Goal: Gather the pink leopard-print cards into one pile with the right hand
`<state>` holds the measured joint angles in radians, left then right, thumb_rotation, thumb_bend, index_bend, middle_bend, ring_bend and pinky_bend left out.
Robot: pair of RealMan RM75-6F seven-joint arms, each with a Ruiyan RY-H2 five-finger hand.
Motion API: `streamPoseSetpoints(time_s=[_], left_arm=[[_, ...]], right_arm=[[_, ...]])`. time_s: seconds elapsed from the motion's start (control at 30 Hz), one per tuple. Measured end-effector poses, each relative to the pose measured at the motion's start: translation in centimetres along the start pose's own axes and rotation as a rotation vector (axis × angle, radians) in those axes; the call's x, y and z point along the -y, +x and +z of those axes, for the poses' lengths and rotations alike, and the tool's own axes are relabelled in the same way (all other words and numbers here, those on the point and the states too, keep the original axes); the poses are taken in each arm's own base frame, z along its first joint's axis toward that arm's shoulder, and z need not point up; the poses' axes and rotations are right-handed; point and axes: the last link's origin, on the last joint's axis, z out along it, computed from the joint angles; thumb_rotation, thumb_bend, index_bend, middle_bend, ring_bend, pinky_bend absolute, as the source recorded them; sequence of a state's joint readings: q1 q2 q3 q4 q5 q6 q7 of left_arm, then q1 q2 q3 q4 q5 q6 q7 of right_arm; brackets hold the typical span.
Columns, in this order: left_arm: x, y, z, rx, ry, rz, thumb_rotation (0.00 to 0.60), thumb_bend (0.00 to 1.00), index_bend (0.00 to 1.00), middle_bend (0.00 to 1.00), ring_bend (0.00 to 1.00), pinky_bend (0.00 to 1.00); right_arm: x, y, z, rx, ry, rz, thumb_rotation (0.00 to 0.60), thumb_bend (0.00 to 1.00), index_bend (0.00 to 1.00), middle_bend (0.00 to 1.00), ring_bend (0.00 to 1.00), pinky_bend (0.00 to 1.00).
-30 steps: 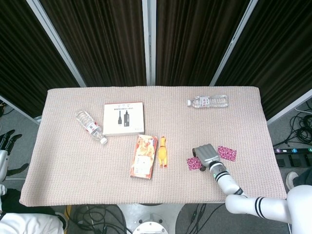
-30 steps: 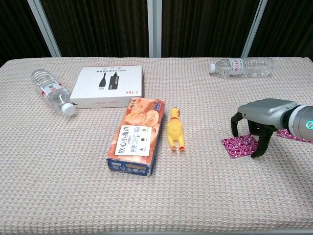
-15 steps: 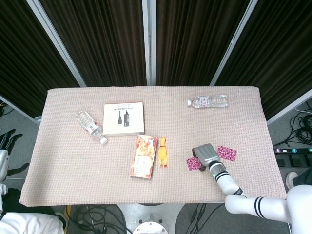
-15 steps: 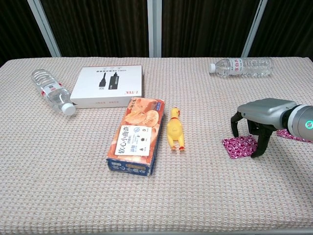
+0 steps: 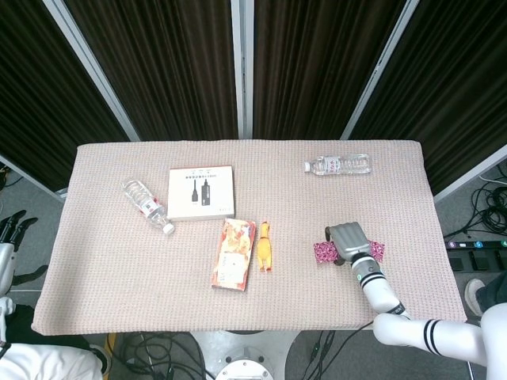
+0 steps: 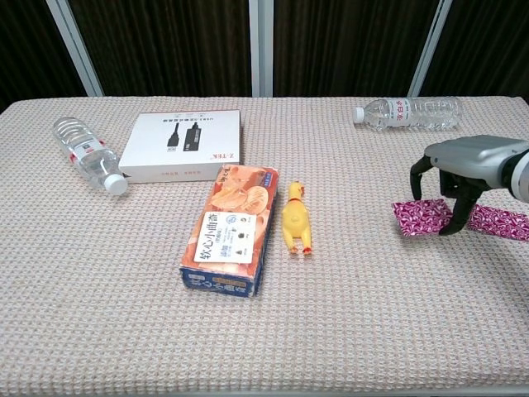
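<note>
Counter (image 6: 99, 314) under woven cloth. Right hand (image 6: 463, 165) palm-down, fingers curled down onto near pink card (image 6: 420, 217), gripping and lifting it. That card is held just above counter's right, long axis left-right. Second pink card (image 6: 500, 222) just beside it, rightward, same axis. Left hand (image 5: 11, 229) off-counter, fingers apart.

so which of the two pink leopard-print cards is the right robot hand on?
The pink leopard-print card nearer the yellow rubber chicken: the right robot hand arches over it, fingertips down. The other pink card lies just beyond, uncovered.
</note>
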<state>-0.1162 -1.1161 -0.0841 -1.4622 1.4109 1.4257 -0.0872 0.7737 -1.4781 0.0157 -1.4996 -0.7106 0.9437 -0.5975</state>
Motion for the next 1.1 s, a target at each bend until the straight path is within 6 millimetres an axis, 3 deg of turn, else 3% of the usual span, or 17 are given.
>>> streamPoseSetpoints(time_s=[0.3,0.5,1.1], left_arm=[[-0.2,-0.4,0.0,0.013,-0.007,0.002,0.600,0.00,0.22,0.19,0.13,0.30],[-0.3,-0.5,0.1,0.016,-0.007,0.007,0.600,0.00,0.22,0.19,0.13,0.30],[-0.2,-0.6,0.0,0.022,-0.002,0.016,0.600,0.00,0.22,0.19,0.13,0.30]], right_arm=[[-5.3,-1.3,-1.0,-0.046,-0.220,0.080,0.600,0.00,0.46,1.00,1.00,1.00],[-7.3,-1.9,-1.4,-0.044,-0.267,0.116,0.600,0.00,0.46,1.00,1.00,1.00],[-8.0,-3.1,-1.0,-0.016,-0.277,0.117,0.600,0.00,0.46,1.00,1.00,1.00]])
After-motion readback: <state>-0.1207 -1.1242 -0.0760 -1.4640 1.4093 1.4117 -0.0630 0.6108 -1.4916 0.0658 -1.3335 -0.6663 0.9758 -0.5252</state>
